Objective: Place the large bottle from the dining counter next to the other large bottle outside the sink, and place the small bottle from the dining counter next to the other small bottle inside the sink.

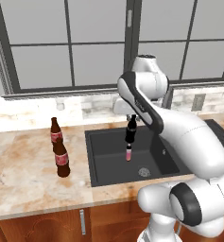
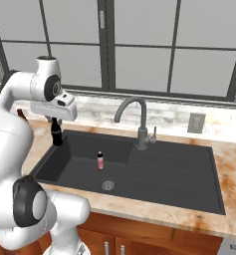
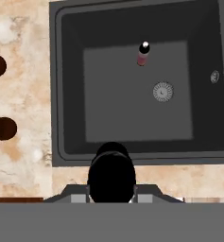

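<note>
Gripper (image 1: 131, 124) clamped on tiny all-black cola-shaped small bottle (image 1: 131, 131) above sink (image 1: 104, 176)

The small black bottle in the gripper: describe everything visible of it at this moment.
The small black bottle is all black and cola-shaped, glossy like dark glass. It hangs upright, clamped near its top by the gripper, above the sink basin and clear of its floor. The pink bottle stands below it, not touching.

two brown bottles (image 1: 62, 160) (image 1: 56, 131), one black bottle (image 1: 131, 131), one pink bottle (image 1: 128, 153)
</note>
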